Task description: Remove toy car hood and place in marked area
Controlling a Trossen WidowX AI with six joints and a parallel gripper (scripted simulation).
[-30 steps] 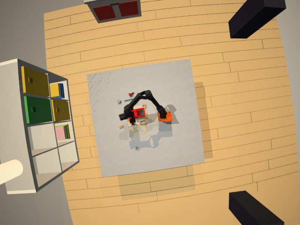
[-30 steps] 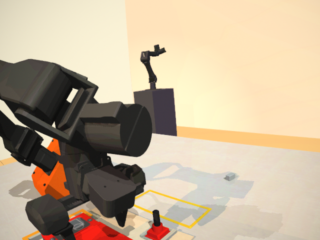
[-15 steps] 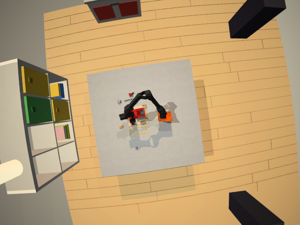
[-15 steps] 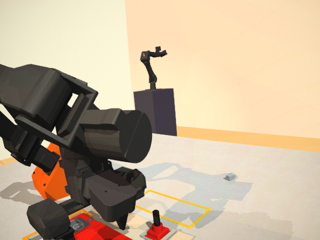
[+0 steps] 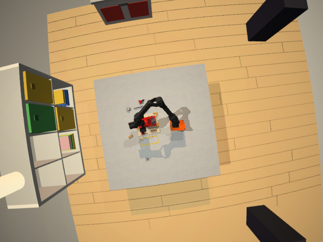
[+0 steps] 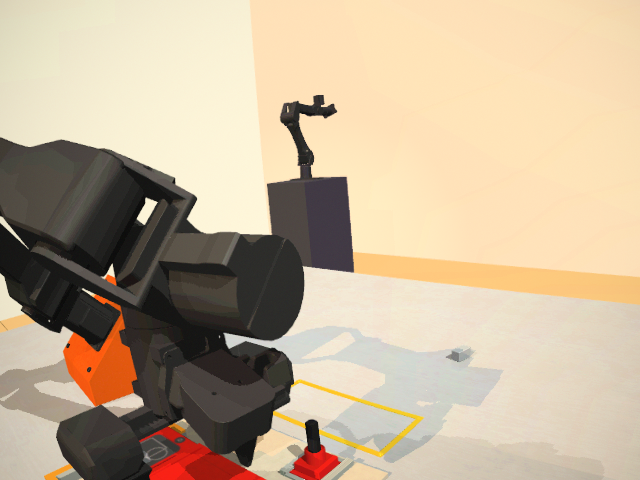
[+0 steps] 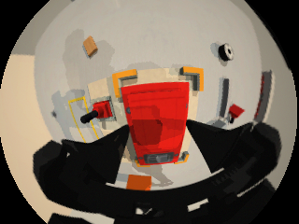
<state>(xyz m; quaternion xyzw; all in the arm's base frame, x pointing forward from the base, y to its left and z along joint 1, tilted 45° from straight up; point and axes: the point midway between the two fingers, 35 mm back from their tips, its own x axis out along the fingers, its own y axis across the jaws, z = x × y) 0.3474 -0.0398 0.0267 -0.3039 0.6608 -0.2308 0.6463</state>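
The red toy car (image 5: 148, 121) (image 6: 180, 465) (image 7: 159, 100) sits between orange corner brackets on a beige board. Its broad red top, with a dark grey patch at one end, looks like the hood; I cannot make out a seam. My gripper (image 5: 142, 125) (image 6: 199, 467) (image 7: 158, 125) is open and empty, low over the car, with one finger on each side of the red top in the wrist view. I cannot tell whether they touch it. The marked area, a yellow outline (image 5: 150, 144) (image 6: 360, 399) (image 7: 77, 99), lies beside the board with nothing in it.
A red base with a black stick (image 6: 312, 459) (image 7: 102, 110) stands between car and outline. A brown block (image 5: 130, 136) (image 7: 90, 47), a wheel (image 5: 127, 109) (image 7: 226, 52), a red piece (image 5: 140, 102) (image 7: 236, 111) and a small grey block (image 5: 147, 159) (image 6: 458, 354) lie around.
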